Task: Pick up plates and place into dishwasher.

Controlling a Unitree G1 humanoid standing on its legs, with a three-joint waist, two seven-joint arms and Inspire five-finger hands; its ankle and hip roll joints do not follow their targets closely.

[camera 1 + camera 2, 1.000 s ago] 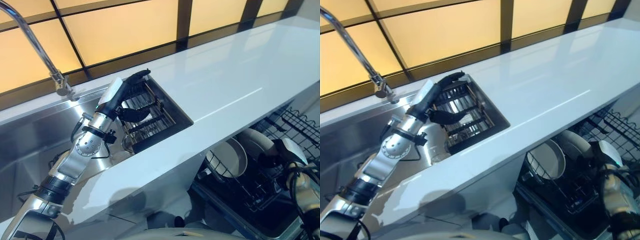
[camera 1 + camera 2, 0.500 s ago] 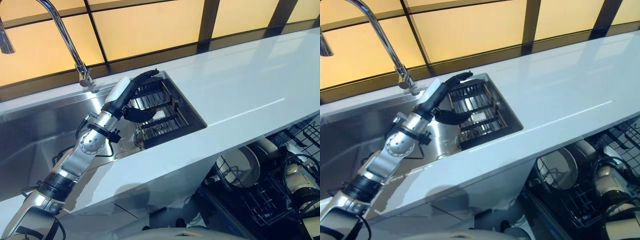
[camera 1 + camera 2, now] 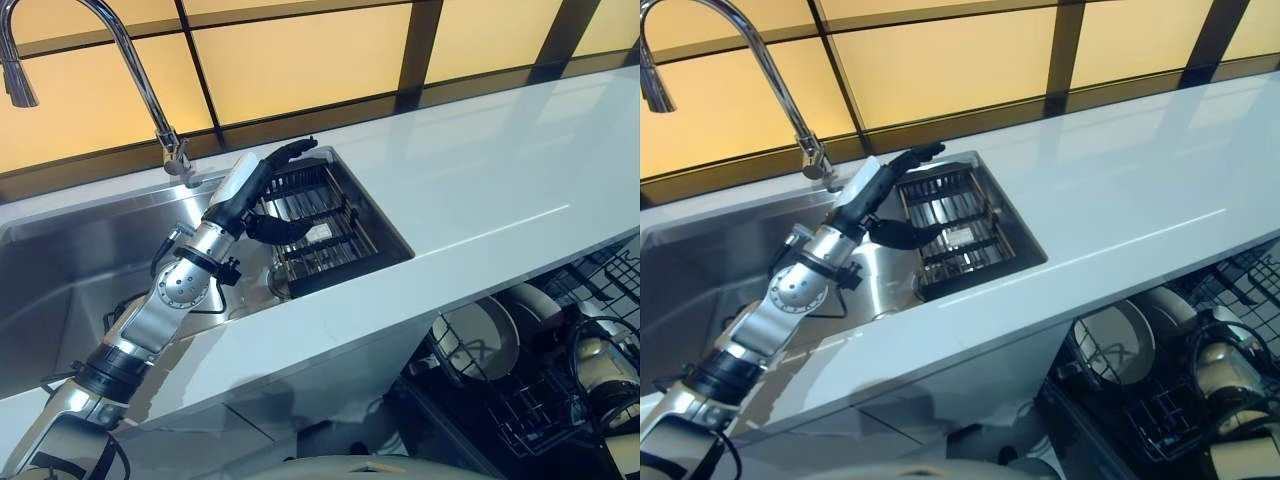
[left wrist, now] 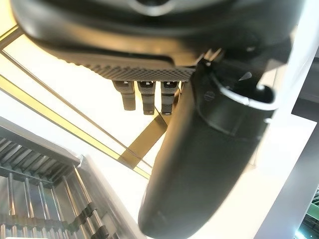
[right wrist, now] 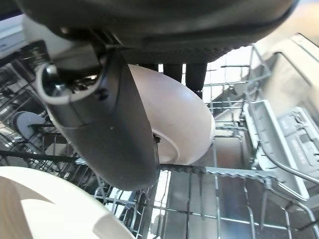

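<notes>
My right hand (image 5: pixel 114 124) is down in the dishwasher's lower rack (image 3: pixel 530 410), at the lower right of the eye views (image 3: pixel 588 345). Its fingers are straight and it is nearly closed. A white plate (image 5: pixel 174 124) stands upright in the rack's tines between the thumb and the fingers. A second white plate's rim (image 5: pixel 45 204) shows close by. In the eye views two white plates (image 3: pixel 485 335) (image 3: pixel 535 305) stand in the rack left of this hand. My left hand (image 3: pixel 262 170) hovers open over the metal dish rack (image 3: pixel 320 225) in the sink, holding nothing.
A white counter (image 3: pixel 480 180) runs across above the open dishwasher. The steel sink (image 3: pixel 70 270) lies to the left, with a tall curved faucet (image 3: pixel 130 70) at its back edge. Yellow-lit window panes stand behind the counter.
The camera has panned left, so the whole scene has shifted right. The left hand stays over the sink rack. The right hand sits a little lower in the dishwasher rack.
</notes>
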